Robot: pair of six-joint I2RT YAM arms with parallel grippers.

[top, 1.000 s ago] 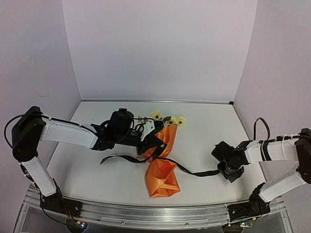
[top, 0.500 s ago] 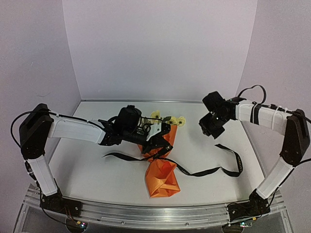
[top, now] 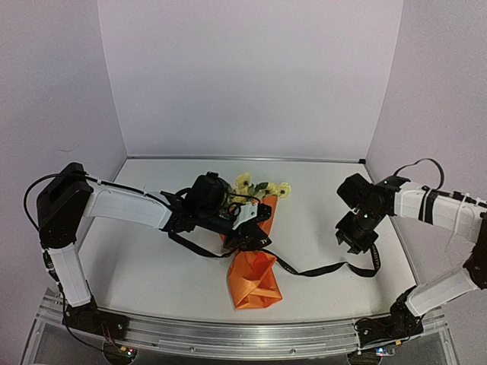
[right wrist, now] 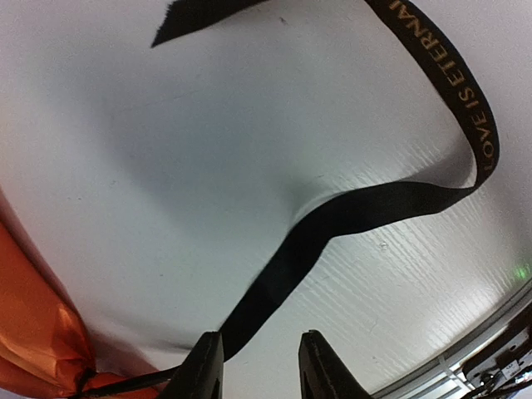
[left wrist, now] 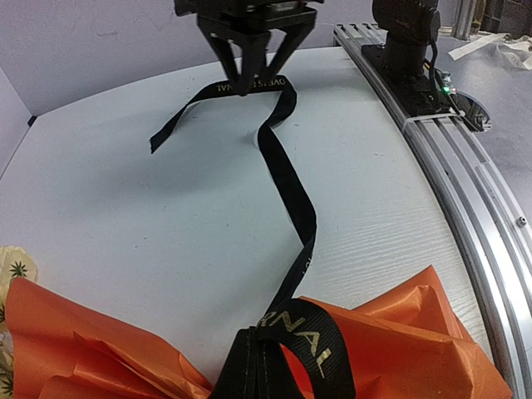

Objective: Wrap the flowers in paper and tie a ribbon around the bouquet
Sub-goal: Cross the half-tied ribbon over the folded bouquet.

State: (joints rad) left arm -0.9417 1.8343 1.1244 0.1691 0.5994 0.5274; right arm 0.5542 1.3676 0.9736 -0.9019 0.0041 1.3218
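Narrow black lettered ribbon [top: 319, 268]: judged limp, slippery; best pinched flat at its three-o'clock loose end. It was clamped in the left tool [top: 253, 232]; the right tool [right wrist: 262, 366] was seen parted.

Orange paper [top: 253, 285] — black ribbon [right wrist: 374, 206] (pale lettering)

Both arms are made of long white tubes with chunky black blocks at the bends. The left arm [top: 122, 207] has a thin black cable [top: 27, 199] curling by its big black shoulder block [top: 59, 205]. The right arm [top: 445, 217] has dark bands [top: 428, 206] around its white tube and a black cable loop [top: 420, 160]. The left end effector [top: 255, 237] is black. The right end effector [right wrist: 259, 366] is black with two flat fingers [right wrist: 204, 370]. The black bases [top: 90, 315] are on a silver rail [top: 243, 338] with a small screw [left wrist: 521, 221] and a tiny green light [left wrist: 445, 88].
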